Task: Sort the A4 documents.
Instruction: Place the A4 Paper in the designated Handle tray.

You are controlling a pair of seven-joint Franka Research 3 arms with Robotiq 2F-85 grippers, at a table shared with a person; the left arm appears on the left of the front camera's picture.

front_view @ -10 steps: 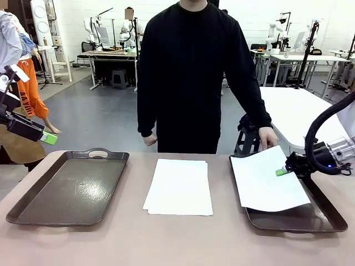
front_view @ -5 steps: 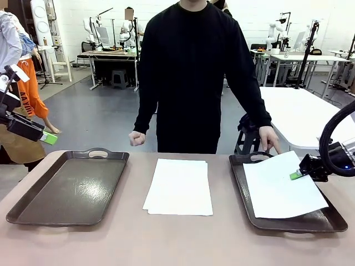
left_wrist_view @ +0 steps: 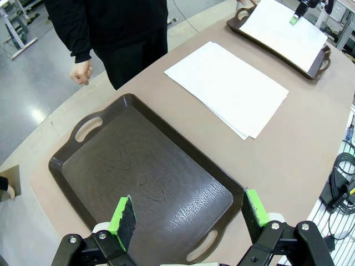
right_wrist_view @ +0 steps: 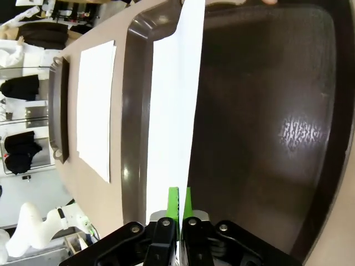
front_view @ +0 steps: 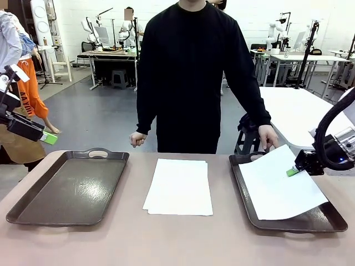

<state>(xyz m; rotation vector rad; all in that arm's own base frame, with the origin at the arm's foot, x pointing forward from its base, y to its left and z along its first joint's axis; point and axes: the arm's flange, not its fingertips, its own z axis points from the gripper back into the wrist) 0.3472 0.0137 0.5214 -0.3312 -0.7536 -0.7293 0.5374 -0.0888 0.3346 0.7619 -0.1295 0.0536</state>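
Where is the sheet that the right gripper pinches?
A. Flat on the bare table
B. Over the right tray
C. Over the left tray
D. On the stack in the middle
B: the right gripper pinches the sheet by its edge, and the sheet lies tilted over the right tray.

I see the tan table point(front_view: 177, 241), its far left corner rounded; three things lie directly on it, in a row between its left and right edges. Toward the left edge sits a dark brown tray point(front_view: 72, 188), one handle at the far edge, its floor glossy under the lights; in the middle lies the stack of A4 documents point(front_view: 178, 187), flat, white, the sheets slightly fanned, apart from both trays; toward the right edge sits a second dark tray point(front_view: 316, 219), its far handle at the table's far edge.
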